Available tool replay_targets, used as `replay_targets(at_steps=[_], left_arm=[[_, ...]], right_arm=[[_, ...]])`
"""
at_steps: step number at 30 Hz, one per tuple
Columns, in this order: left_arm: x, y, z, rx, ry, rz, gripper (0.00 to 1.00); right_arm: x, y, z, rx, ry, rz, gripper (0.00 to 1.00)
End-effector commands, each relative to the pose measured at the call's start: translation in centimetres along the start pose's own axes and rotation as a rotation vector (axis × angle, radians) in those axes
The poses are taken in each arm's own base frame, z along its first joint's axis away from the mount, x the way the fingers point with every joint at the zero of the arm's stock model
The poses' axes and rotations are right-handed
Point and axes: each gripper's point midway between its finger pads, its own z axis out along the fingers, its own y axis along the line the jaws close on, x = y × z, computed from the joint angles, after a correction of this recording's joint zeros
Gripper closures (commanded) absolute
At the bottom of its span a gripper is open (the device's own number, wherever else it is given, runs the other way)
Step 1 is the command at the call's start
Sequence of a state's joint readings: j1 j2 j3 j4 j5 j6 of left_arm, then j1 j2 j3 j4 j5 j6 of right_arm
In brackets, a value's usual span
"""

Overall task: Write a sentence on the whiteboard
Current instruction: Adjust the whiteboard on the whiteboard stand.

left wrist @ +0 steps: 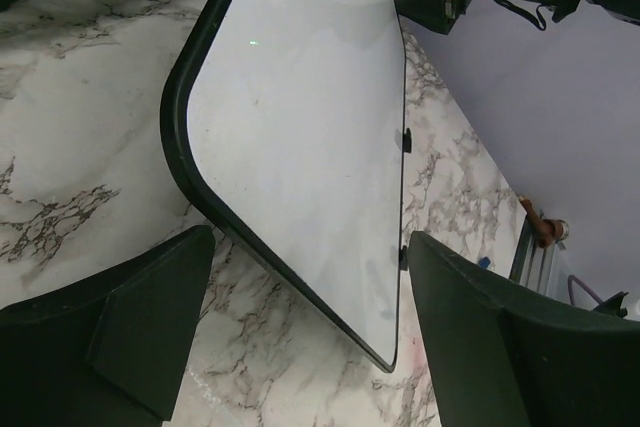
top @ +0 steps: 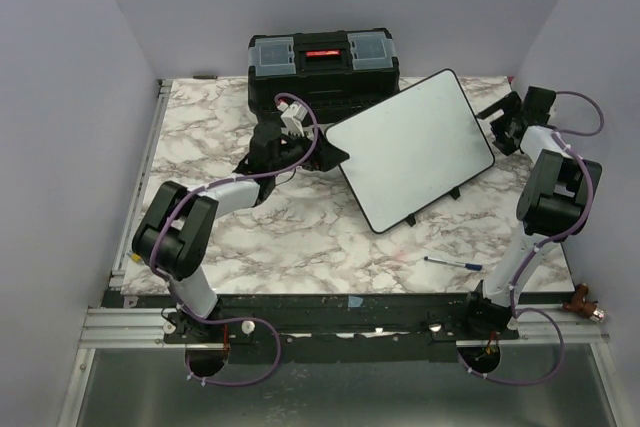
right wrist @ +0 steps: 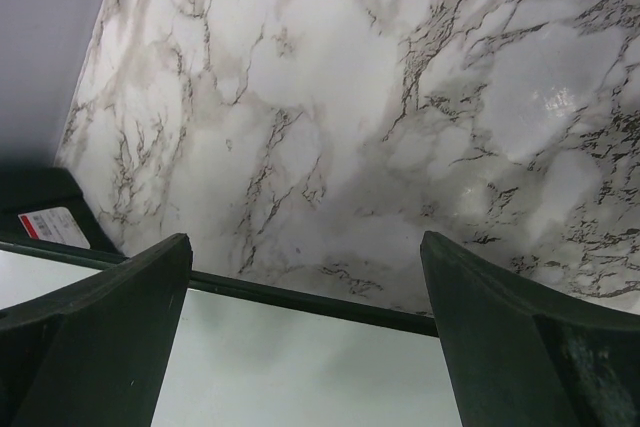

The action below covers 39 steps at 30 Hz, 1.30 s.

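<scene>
Marble-look table (top: 290,237), white w/ grey-brown veins, glossy. Plain lilac-grey walls (top: 80,67) on 3 sides, metal rail (top: 300,322) along the near edge. The whiteboard (top: 415,147) sits mid-table, turned at an angle on small black feet, face plain glossy white w/ thin black rim. L gripper (top: 318,155) (left wrist: 310,240): jaws released, wide apart, nothing held. The board's (left wrist: 300,127) rounded corner lies btwn and just ahead of them; contact, can't tell. R gripper (top: 505,122) (right wrist: 305,242): jaws spread too, empty. The board's (right wrist: 300,377) rim runs straight across the gap btwn them, white face on the near side, bare marble beyond. Black toolbox (top: 322,62) stands past the L jaws at the table's back edge. Blue pen (top: 452,263) lies on the marble well behind the R jaws, near that arm's base.
</scene>
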<state>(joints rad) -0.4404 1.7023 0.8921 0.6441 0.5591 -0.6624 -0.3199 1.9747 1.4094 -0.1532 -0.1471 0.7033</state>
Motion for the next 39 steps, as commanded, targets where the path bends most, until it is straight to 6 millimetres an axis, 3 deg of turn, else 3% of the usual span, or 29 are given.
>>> replay_targets(at_steps=[1,4,8,12,14,15,29,36,39], left_arm=[[-1.1,-0.7,0.3,0.031,-0.028,0.028,0.22],[-1.1,-1.4,1.5,0.122,-0.030,0.004,0.31],[-0.9,-1.7,2.3,0.184,-0.032,-0.009,0.53],[-0.9,-2.0,2.2,0.206,-0.034,0.006,0.68],[-0.7,-2.4,1.9,0.223,-0.027,0.020,0.86],[-0.6,-2.5,1.8,0.228,-0.024,0.026,0.89],[1.0,-2.5,-0.9,0.152,0.027,0.076,1.00],[1.5,-3.0,-2.9,0.122,0.021,0.084,1.00],[1.9,-2.9,-3.6,0.100,0.015,0.087,1.00]], right_arm=[[1.4,0.5,-0.9,-0.025,0.048,-0.016,0.03],[1.4,0.5,-0.7,-0.027,0.050,-0.016,0.03],[1.4,0.7,-1.0,-0.037,0.051,-0.016,0.03],[1.7,0.7,-1.2,-0.041,0.061,-0.012,0.04],[2.4,0.6,-1.4,-0.048,0.082,-0.004,0.04],[3.0,0.5,-1.6,-0.058,0.098,0.000,0.06],[11.6,-2.9,-4.8,-0.103,0.245,0.053,0.15],[17.2,-2.4,-7.0,-0.112,0.328,0.009,0.18],[18.7,-2.7,-7.9,-0.107,0.342,-0.001,0.19]])
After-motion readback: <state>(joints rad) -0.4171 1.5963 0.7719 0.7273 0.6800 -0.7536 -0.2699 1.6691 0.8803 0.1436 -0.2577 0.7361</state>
